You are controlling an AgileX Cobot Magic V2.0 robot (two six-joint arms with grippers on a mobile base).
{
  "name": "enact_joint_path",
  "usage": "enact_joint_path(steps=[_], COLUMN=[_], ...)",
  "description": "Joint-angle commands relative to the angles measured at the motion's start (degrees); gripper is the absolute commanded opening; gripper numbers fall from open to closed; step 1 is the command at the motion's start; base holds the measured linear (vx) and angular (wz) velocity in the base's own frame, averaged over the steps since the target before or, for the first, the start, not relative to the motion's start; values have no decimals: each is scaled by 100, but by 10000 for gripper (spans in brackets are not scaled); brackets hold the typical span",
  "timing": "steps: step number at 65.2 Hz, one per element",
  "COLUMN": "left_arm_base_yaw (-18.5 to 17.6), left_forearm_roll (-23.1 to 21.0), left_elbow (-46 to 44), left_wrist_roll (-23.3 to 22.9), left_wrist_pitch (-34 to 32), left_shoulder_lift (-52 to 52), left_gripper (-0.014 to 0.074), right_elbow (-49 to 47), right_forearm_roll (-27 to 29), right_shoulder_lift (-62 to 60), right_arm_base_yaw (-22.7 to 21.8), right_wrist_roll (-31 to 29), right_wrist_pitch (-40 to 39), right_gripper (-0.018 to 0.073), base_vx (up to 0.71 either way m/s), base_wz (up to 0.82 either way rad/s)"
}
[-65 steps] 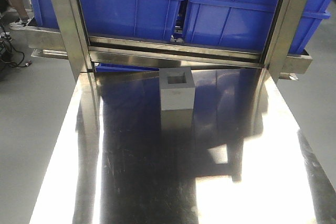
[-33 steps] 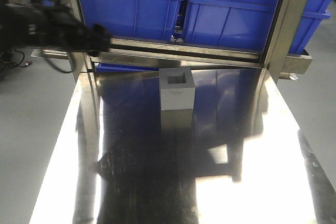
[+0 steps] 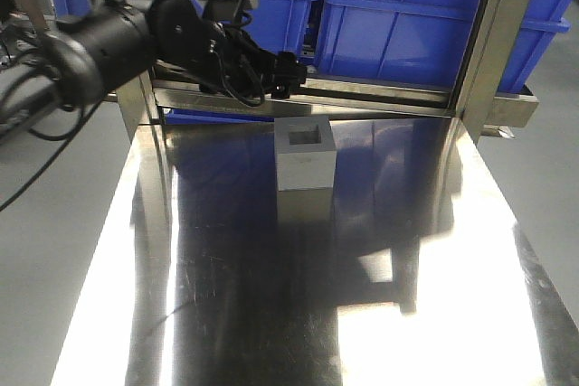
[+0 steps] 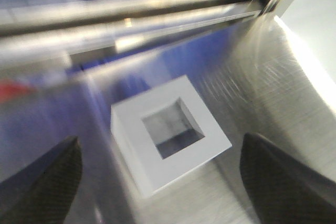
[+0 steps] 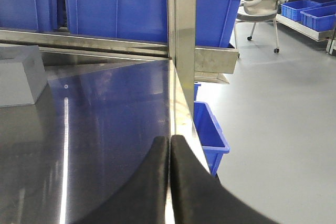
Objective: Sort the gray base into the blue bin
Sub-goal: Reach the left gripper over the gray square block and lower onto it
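Clearly, step: the approach; nothing is gripped yet.
left gripper (image 3: 286, 73): far left, above and just left of the gray block (image 3: 305, 158); in the wrist view its fingers (image 4: 50, 179) are spread wide to either side of it, not touching.
gray block: upright on the steel table (image 3: 452, 314), far middle, recess up, near the rail (image 3: 362, 97).
blue bin (image 3: 398, 33): far right, behind the rail.
right gripper (image 5: 169, 174): near right table edge, fingers pressed together, idle.
next move: lower the left gripper over the gray block, close on opposite sides, lift clear of the rail.
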Motion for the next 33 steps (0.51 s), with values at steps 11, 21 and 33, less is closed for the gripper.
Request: enact_joint_path(steps=[11,21,33], left_arm_base_yaw=[-18,-18,-18], left_forearm_roll=[-87,-127,-349], left_elbow=[-1092,-1335,-1358], left_wrist_roll=[-795,-795,-795], left_wrist_pitch=[52,77,31], left_shoulder_lift=[630,934,1135], left_gripper=[559,538,538], right_elbow=[3,3,3], right_forearm_roll=[-31,-31,-31], right_shoulder_lift=[5,5,5], right_arm_base_yaw=[-4,-4,-4], right_wrist_roll=[-52,-52,-52], right_wrist_pitch=[-431,-431,-431], right_gripper=[-5,-5,-5], base_vx=[0,0,0], base_wz=[0,0,0])
